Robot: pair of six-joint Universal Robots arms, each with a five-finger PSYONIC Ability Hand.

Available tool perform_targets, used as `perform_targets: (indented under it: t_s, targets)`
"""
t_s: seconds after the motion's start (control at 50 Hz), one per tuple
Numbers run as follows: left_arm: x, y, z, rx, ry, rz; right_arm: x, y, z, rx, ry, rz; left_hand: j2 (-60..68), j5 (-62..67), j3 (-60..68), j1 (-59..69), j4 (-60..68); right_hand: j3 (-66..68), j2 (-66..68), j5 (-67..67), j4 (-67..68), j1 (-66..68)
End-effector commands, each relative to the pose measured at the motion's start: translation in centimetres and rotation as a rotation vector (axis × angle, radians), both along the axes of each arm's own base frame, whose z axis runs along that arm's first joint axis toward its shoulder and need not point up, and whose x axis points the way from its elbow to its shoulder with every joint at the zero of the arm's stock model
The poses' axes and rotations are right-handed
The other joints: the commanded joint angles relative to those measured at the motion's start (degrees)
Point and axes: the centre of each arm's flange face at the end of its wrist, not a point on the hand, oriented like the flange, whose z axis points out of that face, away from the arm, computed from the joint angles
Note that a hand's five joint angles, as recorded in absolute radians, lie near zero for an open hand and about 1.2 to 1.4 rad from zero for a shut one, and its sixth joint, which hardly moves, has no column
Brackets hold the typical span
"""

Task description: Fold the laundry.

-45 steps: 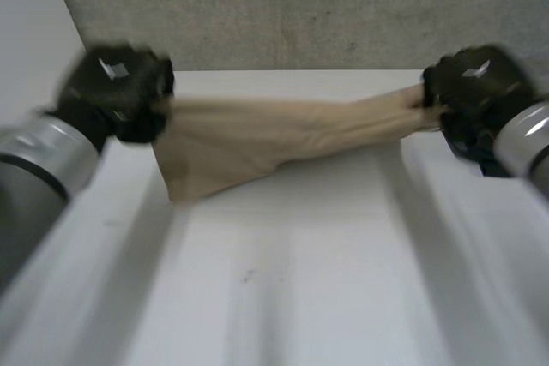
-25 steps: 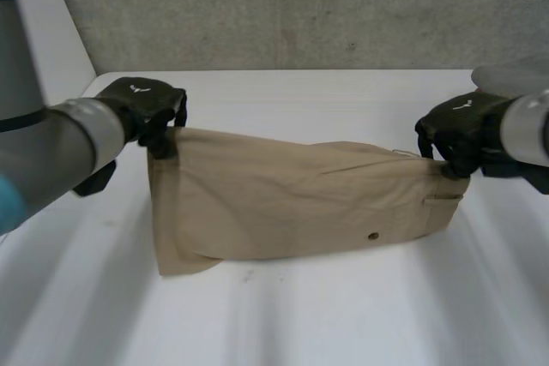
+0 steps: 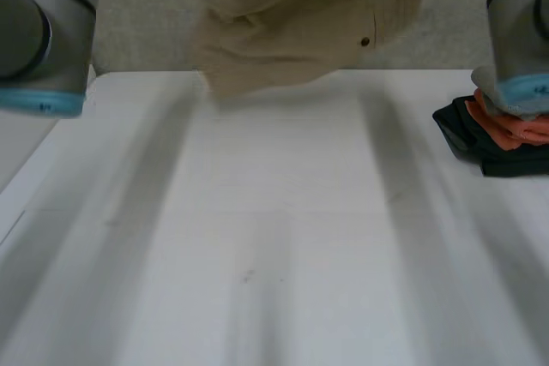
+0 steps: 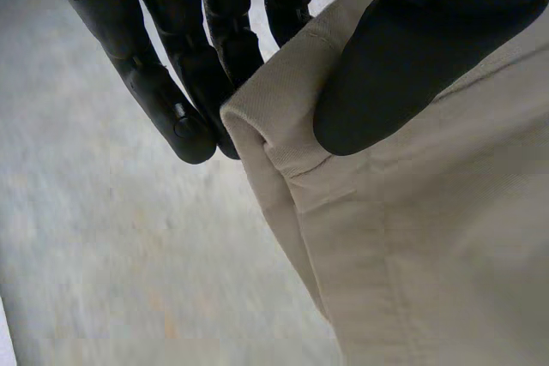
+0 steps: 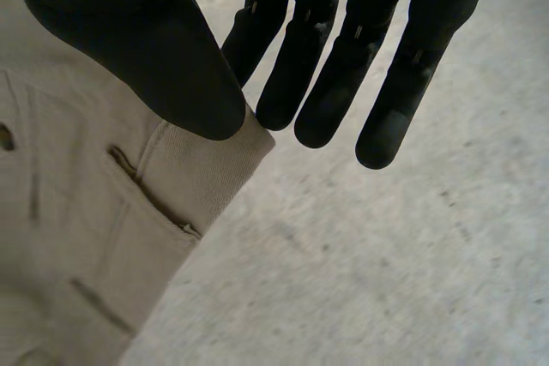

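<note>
"Soft light in here, falling from above. The white table [image 3: 283,237] is the brightest thing in the room."
"And the beige trousers [image 3: 292,23] lay a faint, loose-edged shadow along its far edge."
"The left hand [image 4: 223,32] is near solid black, just a dull gleam on one fingertip."
"Same with the right hand [image 5: 343,75]; its thumb darkens the cloth beneath. The wall [image 3: 141,32] behind sits dimmer."

Beige trousers [image 3: 292,32]; white table [image 3: 274,229]; black-and-orange clothes pile [image 3: 506,132]; black left robot hand [image 4: 412,49], right robot hand [image 5: 129,32].
</note>
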Motion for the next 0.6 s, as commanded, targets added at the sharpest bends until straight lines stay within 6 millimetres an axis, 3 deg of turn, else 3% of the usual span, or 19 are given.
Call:
perform_targets:
  t_s: [0.02, 0.04, 0.06, 0.12, 0.14, 0.2, 0.28, 0.34, 0.42, 0.5, 0.52, 0.58, 0.6]
  targets:
    - [0.9, -0.5, -8.5, 0.256, -0.086, 0.023, -0.1, -0.8, -8.3, 0.250, 0.107, 0.000, 11.7, 12.1, 11.9, 15.2, 11.4, 12.1, 13.1, 11.7, 11.6, 17.5]
    - [0.8, -0.4, -9.5, 0.284, -0.100, 0.018, -0.3, -0.8, -9.4, 0.281, 0.121, -0.003, 11.7, 12.1, 11.9, 15.2, 11.4, 12.1, 13.1, 11.7, 11.6, 17.5]
    - [0.7, 0.0, -12.0, 0.350, -0.137, 0.008, -0.5, -0.7, -11.9, 0.347, 0.145, -0.003, 11.7, 12.1, 11.9, 15.2, 11.4, 12.1, 13.1, 11.7, 11.6, 17.5]
    - [0.5, 1.1, -15.9, 0.451, -0.190, -0.018, -0.8, -0.7, -15.8, 0.441, 0.186, 0.001, 11.7, 12.1, 11.9, 15.2, 11.4, 12.1, 13.1, 11.7, 11.6, 17.5]
    - [0.4, 1.9, -18.4, 0.516, -0.223, -0.039, -1.2, -0.7, -18.2, 0.500, 0.213, 0.003, 11.7, 12.1, 11.9, 15.2, 11.4, 12.1, 13.1, 11.7, 11.6, 17.5]
    - [0.4, 3.8, -22.2, 0.623, -0.285, -0.066, -2.0, -0.2, -22.4, 0.613, 0.275, 0.006, 11.7, 12.1, 11.9, 15.2, 11.4, 12.1, 13.1, 11.7, 11.6, 17.5]
    - [0.8, 6.4, -25.0, 0.714, -0.368, -0.076, -2.9, 1.7, -25.5, 0.744, 0.363, 0.009, 11.7, 12.1, 11.9, 15.2, 11.4, 12.1, 13.1, 11.7, 11.6, 17.5]
    - [1.3, 7.9, -25.4, 0.754, -0.408, -0.072, -3.6, 3.0, -25.9, 0.810, 0.406, 0.007, 11.7, 12.1, 11.9, 15.2, 11.4, 12.1, 13.1, 11.7, 11.6, 17.5]
    - [2.3, 10.8, -24.4, 0.814, -0.473, -0.065, -4.9, 5.2, -24.3, 0.895, 0.477, 0.009, 11.7, 12.1, 11.9, 15.2, 11.4, 12.1, 13.1, 11.7, 11.6, 17.5]
    - [3.5, 14.4, -23.0, 0.901, -0.564, -0.079, -6.3, 8.4, -22.6, 1.025, 0.601, 0.039, 11.7, 12.1, 11.9, 15.2, 11.4, 12.1, 13.1, 11.7, 11.6, 17.5]
    - [3.9, 16.2, -22.5, 0.953, -0.601, -0.093, -6.8, 9.9, -22.1, 1.090, 0.664, 0.064, 11.7, 12.1, 11.9, 15.2, 11.4, 12.1, 13.1, 11.7, 11.6, 17.5]
    - [4.6, 18.4, -22.1, 1.026, -0.656, -0.115, -7.5, 11.9, -21.4, 1.177, 0.752, 0.104, 11.7, 12.1, 11.9, 15.2, 11.4, 12.1, 13.1, 11.7, 11.6, 17.5]
    - [4.9, 20.1, -21.8, 1.082, -0.698, -0.134, -8.0, 13.2, -21.1, 1.235, 0.812, 0.133, 11.7, 12.1, 11.9, 15.2, 11.4, 12.1, 13.1, 11.7, 11.6, 17.5]
